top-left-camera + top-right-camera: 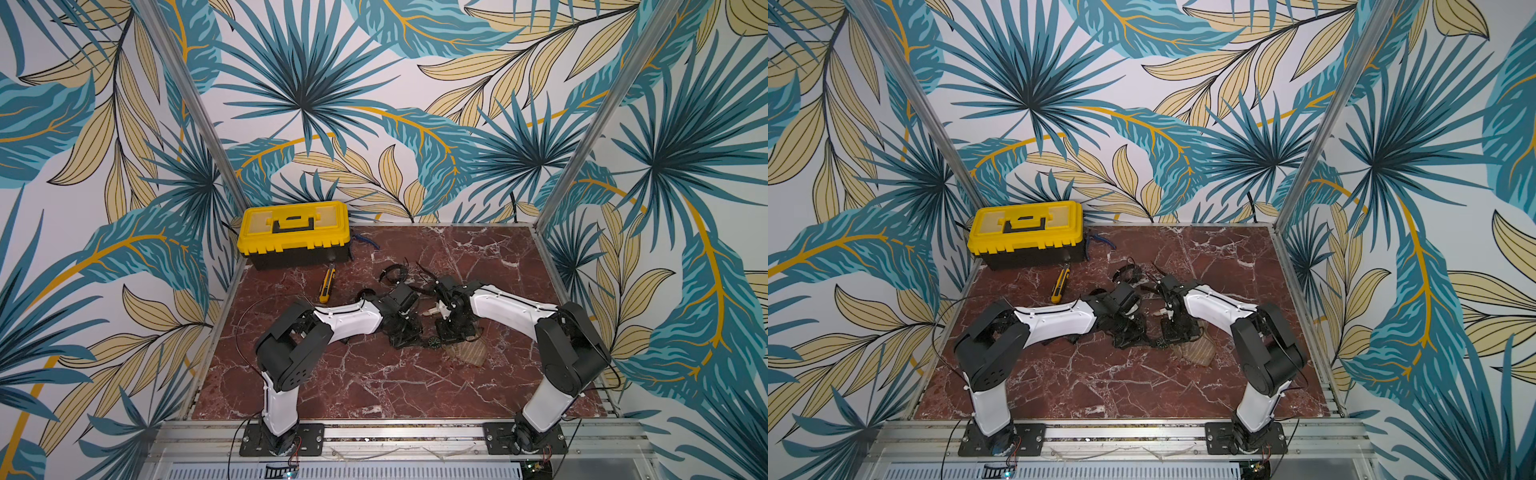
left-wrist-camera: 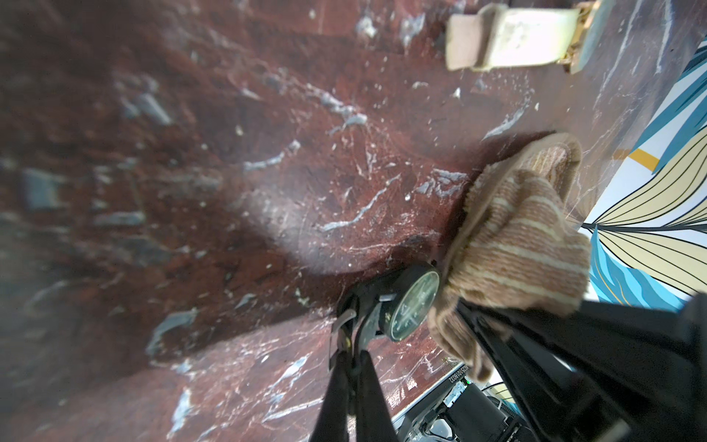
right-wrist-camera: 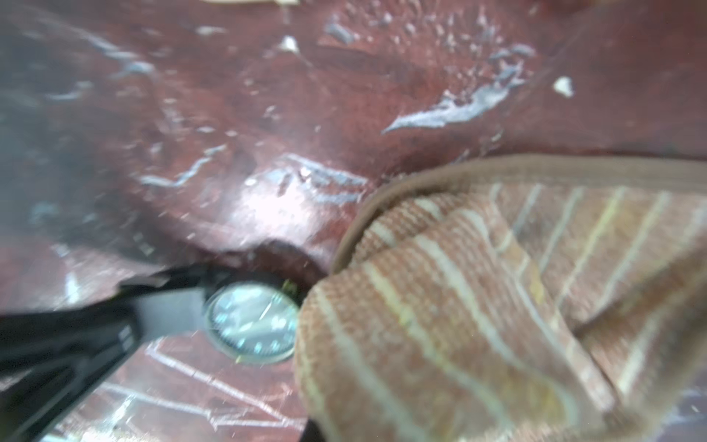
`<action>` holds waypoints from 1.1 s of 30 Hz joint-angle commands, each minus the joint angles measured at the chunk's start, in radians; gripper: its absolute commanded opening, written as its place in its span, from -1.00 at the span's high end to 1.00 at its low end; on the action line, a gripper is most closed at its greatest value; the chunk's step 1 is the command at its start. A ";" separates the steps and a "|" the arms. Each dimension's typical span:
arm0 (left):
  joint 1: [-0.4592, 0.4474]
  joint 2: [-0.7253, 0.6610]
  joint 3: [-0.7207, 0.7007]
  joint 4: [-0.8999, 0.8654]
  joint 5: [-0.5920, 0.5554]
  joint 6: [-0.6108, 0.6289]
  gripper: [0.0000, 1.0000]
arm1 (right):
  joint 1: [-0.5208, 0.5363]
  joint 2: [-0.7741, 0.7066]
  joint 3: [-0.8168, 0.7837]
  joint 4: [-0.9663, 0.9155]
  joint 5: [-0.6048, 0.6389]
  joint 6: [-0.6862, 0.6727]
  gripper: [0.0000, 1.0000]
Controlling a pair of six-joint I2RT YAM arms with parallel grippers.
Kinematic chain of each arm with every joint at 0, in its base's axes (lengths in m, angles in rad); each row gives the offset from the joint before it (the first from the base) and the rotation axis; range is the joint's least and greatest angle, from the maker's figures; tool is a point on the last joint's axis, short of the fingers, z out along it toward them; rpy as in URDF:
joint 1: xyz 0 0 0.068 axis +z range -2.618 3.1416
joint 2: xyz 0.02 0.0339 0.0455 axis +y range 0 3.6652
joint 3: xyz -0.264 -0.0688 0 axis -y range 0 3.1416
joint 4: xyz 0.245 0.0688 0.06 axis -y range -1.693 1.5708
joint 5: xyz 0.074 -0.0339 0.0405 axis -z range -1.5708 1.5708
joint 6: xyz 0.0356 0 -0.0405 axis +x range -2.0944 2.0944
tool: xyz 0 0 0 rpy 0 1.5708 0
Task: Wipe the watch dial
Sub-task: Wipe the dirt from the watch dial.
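Observation:
A black watch with a dark round dial point(image 2: 415, 306) point(image 3: 252, 321) lies near the middle of the red marble table, small in both top views point(image 1: 434, 342) point(image 1: 1160, 343). My left gripper point(image 2: 350, 367) is shut on the watch strap beside the dial. A brown striped cloth point(image 2: 516, 245) point(image 3: 478, 306) is bunched in my right gripper point(image 1: 451, 332), which is shut on it. The cloth hides that gripper's fingertips in the right wrist view. The cloth presses against one edge of the dial, and most of the dial face is uncovered.
A yellow and black toolbox point(image 1: 293, 232) stands at the back left. A yellow utility knife point(image 1: 327, 284) lies in front of it. Loose black straps point(image 1: 392, 274) lie behind the grippers, and a pale small object point(image 2: 512, 38) is between the arms.

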State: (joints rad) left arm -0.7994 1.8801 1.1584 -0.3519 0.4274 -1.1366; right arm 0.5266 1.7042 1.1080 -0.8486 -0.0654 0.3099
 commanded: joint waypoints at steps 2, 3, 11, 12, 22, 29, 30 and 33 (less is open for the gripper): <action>0.000 0.002 -0.019 0.013 0.002 -0.006 1.00 | 0.046 -0.030 0.035 -0.040 -0.038 -0.010 1.00; 0.000 0.004 -0.019 0.014 0.001 -0.007 1.00 | 0.054 -0.024 0.038 -0.036 -0.061 -0.015 1.00; 0.002 0.002 -0.022 0.014 0.000 -0.009 1.00 | 0.069 0.073 0.035 -0.016 -0.111 -0.035 1.00; 0.002 0.002 -0.022 0.016 0.000 -0.009 1.00 | 0.069 0.084 0.034 -0.018 -0.103 -0.034 1.00; 0.006 -0.010 -0.034 0.018 -0.007 -0.015 1.00 | 0.012 0.102 -0.002 -0.024 -0.026 -0.015 1.00; 0.012 -0.053 -0.057 0.024 -0.057 -0.015 1.00 | -0.018 0.019 -0.045 -0.031 0.022 -0.044 1.00; 0.012 -0.053 -0.061 0.029 -0.056 -0.018 1.00 | -0.019 0.004 -0.051 -0.028 0.024 -0.046 0.99; 0.014 -0.063 -0.079 0.036 -0.062 -0.030 1.00 | -0.018 -0.051 -0.063 -0.032 0.046 -0.046 0.68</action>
State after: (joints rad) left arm -0.7914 1.8584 1.1114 -0.3290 0.3946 -1.1568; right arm 0.5076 1.7199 1.0687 -0.8619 -0.0742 0.2737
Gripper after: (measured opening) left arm 0.055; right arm 0.128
